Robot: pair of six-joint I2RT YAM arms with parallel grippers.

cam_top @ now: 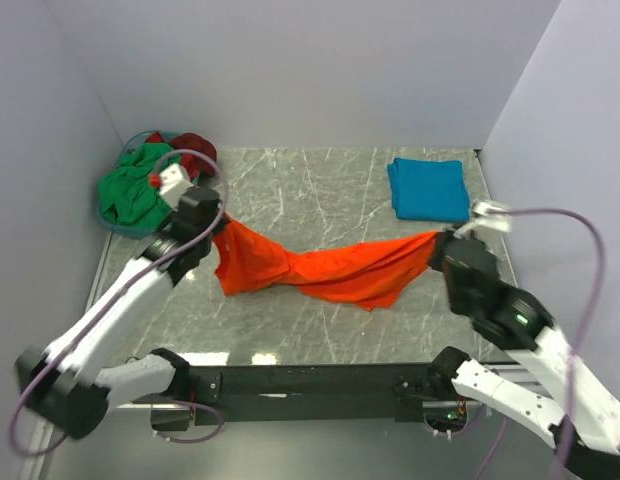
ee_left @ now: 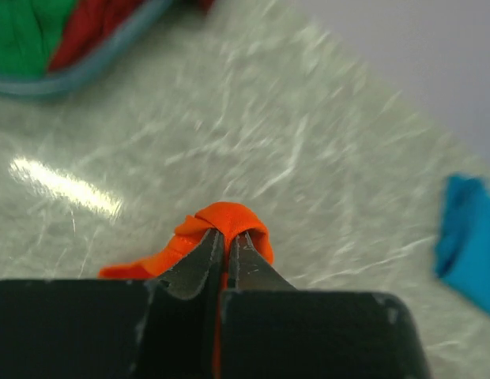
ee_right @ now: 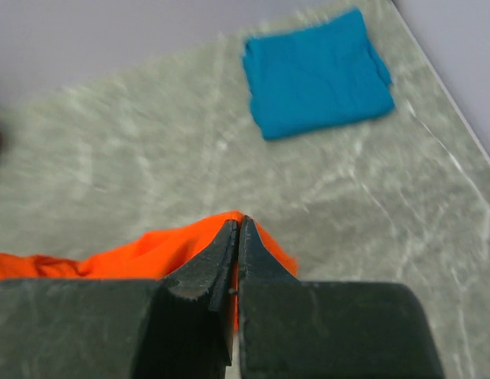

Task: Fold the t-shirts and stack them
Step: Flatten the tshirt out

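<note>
The bright orange t-shirt [cam_top: 320, 268] hangs stretched between my two grippers above the middle of the table, sagging in the centre. My left gripper [cam_top: 218, 222] is shut on its left end, seen as a pinched orange fold [ee_left: 229, 223] in the left wrist view. My right gripper [cam_top: 440, 240] is shut on its right end [ee_right: 166, 249]. The teal blue t-shirt [cam_top: 428, 188] lies folded at the back right and shows in the right wrist view [ee_right: 316, 73]. The green t-shirt [cam_top: 135, 190] and the dark red t-shirt [cam_top: 193, 146] lie crumpled in the basket.
A blue plastic basket [cam_top: 115, 222] stands at the back left corner, its rim showing in the left wrist view [ee_left: 87, 67]. Grey walls close the table on the left, back and right. A black rail [cam_top: 310, 380] runs along the near edge.
</note>
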